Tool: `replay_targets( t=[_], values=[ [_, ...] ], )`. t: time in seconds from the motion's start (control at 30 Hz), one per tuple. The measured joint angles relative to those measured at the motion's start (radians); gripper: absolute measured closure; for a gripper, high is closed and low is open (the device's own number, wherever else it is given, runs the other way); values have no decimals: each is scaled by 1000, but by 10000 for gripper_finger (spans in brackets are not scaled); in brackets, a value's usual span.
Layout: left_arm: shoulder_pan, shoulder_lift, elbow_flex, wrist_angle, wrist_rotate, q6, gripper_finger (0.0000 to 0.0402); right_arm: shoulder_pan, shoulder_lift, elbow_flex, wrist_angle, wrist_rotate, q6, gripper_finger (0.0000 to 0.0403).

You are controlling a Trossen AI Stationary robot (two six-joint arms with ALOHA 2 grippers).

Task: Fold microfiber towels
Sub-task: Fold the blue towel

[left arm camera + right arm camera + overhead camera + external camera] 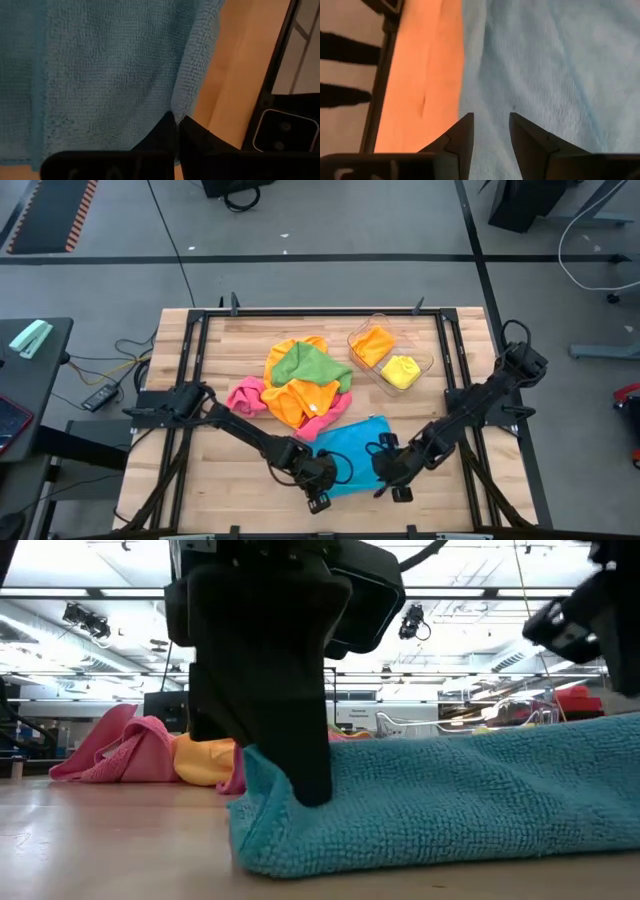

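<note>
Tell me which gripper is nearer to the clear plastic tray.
Right. The right gripper hovers open over the blue towel, below the clear plastic tray in the high view. The left gripper, shut on the towel's edge, sits farther left.

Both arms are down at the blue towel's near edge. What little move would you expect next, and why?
Probably the right gripper closing on the blue towel. Its jaws stand open over the cloth's edge, holding nothing, while the left gripper is already shut on its corner; both need a hold before lifting to fold.
</note>
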Motion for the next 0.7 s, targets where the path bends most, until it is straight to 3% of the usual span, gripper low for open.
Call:
replay_targets(
  t=[0.23,0.47,0.7],
  values=[
    [11,0,0,-14,46,-28,387,55,44,2,126,54,-5,260],
    [12,0,0,-18,58,-25,394,87,47,2,128,170,9,235],
    [13,0,0,-47,61,-21,385,114,135,6,163,229,-32,219]
  ],
)
